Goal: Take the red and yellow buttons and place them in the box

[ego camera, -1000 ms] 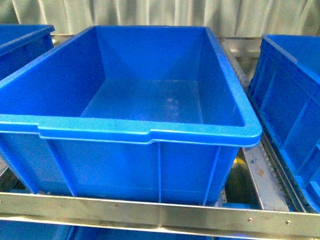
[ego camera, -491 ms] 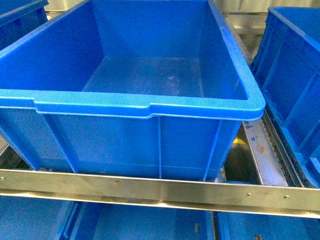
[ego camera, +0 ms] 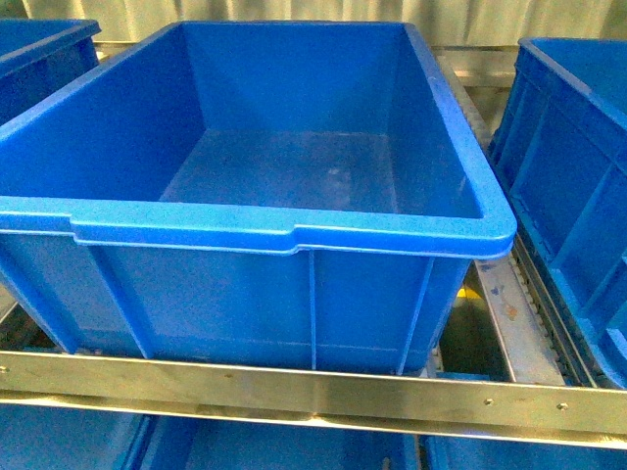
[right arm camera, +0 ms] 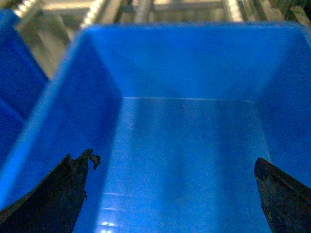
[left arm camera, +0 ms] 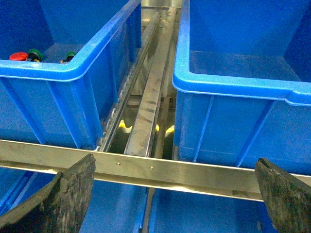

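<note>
Front view: a large blue box (ego camera: 294,235) sits in the middle. The neighbour bins (ego camera: 568,147) on both sides are cut off at the frame edges. A steel rail (ego camera: 313,392) crosses in front, and the lower bins (ego camera: 274,450) under it are mostly hidden.

Left wrist view: only the tips of the left gripper (left arm camera: 175,162) show, jaws wide apart and holding nothing. A red button (left arm camera: 18,56) cap peeks over the rim of a side bin (left arm camera: 73,73), just beside green caps (left arm camera: 35,52). Their bodies are hidden by the wall.

Right wrist view is blurry: the right gripper (right arm camera: 172,162) has its jaws apart over a blue bin (right arm camera: 184,73). I can't tell which bin.
</note>
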{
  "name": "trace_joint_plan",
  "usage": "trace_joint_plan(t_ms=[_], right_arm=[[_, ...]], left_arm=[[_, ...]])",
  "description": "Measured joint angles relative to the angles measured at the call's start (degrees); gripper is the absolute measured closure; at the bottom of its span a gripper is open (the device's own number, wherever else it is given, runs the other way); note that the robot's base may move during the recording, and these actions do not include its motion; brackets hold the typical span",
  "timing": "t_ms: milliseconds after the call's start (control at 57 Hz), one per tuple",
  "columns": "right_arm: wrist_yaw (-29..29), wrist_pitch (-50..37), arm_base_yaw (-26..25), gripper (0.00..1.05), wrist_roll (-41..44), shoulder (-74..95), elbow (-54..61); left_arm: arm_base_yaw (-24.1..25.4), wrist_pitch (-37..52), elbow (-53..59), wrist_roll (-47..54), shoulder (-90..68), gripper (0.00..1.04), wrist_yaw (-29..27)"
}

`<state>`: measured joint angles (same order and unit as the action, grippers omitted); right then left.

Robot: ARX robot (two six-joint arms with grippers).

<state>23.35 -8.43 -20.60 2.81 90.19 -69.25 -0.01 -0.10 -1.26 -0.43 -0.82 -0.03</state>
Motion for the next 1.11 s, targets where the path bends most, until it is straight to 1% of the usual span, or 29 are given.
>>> trace_joint_plan(t_ms=[228, 263, 316, 369, 421, 562, 632, 720, 772, 807, 860, 1106], right_arm=[[6.71, -4.09, 1.2, 0.06, -9.64, -17.33, 16.06], [6.75, -4.7, 1.38, 0.07, -10.32, -19.5, 18.21], [-0.11, -9.27, 2.56, 0.15, -8.5, -23.61, 22.8], [-4.94, -11.08, 3.34, 0.23, -6.67, -28.44, 27.58], [-6.29, -11.08, 3.76, 0.3, -5.51, -32.54, 31.5], [-8.07, -10.64, 4.72, 0.55, -3.98, -44.65, 42.88], [-9.42, -11.23, 6.08, 0.65, -3.65, -47.47, 46.21], [-11.41, -12.0, 8.17, 0.81, -3.32, -50.18, 50.27], [-12.24, -12.24, 9.03, 0.88, -3.23, -51.32, 51.84], [-13.11, -12.46, 9.81, 0.95, -3.21, -52.41, 53.24], [-13.94, -12.63, 10.71, 1.02, -3.04, -53.77, 54.77], [-17.57, -12.76, 14.43, 1.01, -3.02, -59.95, 60.52]], left_arm=[[0.0, 0.0, 0.0, 0.02, 0.0, 0.08, 0.02], [0.0, 0.0, 0.0, 0.0, 0.0, 0.08, 0.0], [0.0, 0.0, 0.0, 0.0, 0.0, 0.08, 0.0], [0.0, 0.0, 0.0, 0.0, 0.0, 0.08, 0.02], [0.0, 0.0, 0.0, 0.0, 0.0, 0.08, 0.02], [0.0, 0.0, 0.0, 0.02, 0.0, 0.08, 0.02], [0.0, 0.0, 0.0, 0.0, 0.0, 0.08, 0.0], [0.0, 0.0, 0.0, 0.0, 0.0, 0.08, 0.02], [0.0, 0.0, 0.0, 0.02, 0.0, 0.08, 0.02], [0.0, 0.0, 0.0, 0.0, 0.0, 0.08, 0.02], [0.0, 0.0, 0.0, 0.0, 0.02, 0.08, 0.02], [0.0, 0.0, 0.0, 0.02, 0.02, 0.08, 0.02]])
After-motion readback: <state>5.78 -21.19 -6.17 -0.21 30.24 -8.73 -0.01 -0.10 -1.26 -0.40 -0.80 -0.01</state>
